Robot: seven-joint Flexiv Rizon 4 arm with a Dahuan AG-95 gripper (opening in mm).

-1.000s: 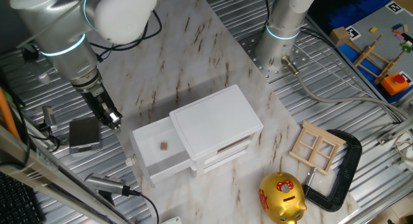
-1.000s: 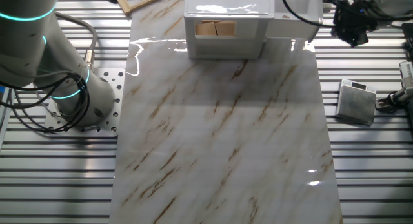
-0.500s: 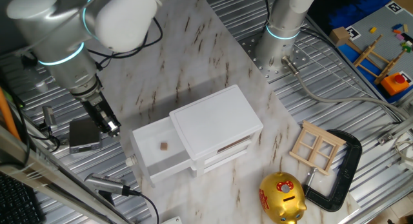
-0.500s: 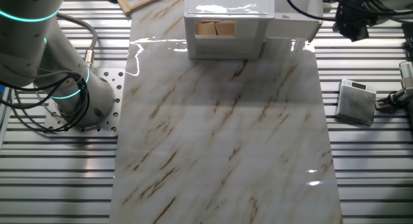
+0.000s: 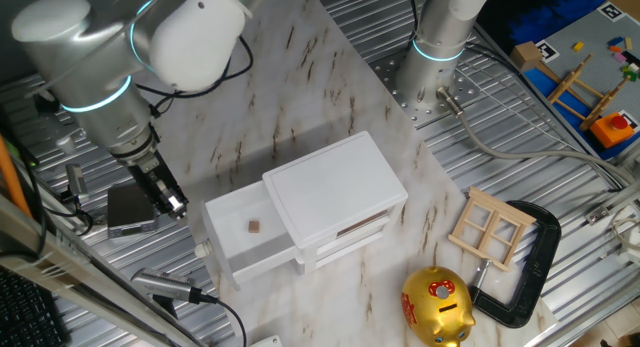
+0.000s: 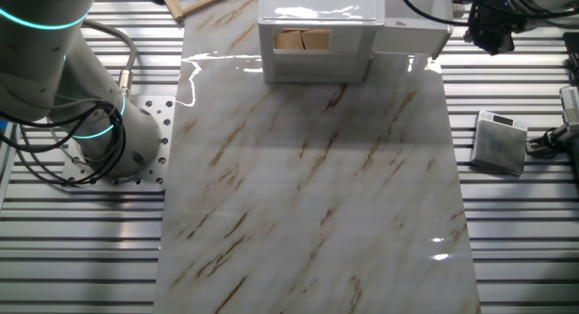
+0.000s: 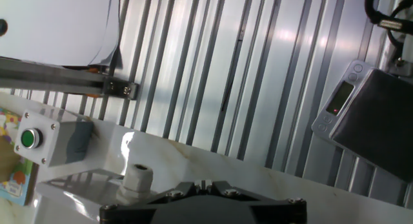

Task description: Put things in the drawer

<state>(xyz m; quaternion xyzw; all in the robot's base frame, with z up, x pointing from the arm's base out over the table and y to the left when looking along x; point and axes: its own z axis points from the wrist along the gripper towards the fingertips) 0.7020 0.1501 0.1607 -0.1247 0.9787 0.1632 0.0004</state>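
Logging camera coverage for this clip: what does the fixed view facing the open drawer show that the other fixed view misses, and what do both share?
Only the drawer-side view shows the gold piggy bank and the black clamp. Only the other fixed view shows the cabinet's far side, where an opening reveals wooden blocks. Both share the white cabinet, the pulled-out top drawer with the tiny brown block lying inside it, the wooden window frame, the small scale and the tool, off the marble near the scale.

Grey digital scale [image 7: 371, 111] on ribbed metal surface [image 7: 213, 75], green-button box [image 7: 45, 139] left.
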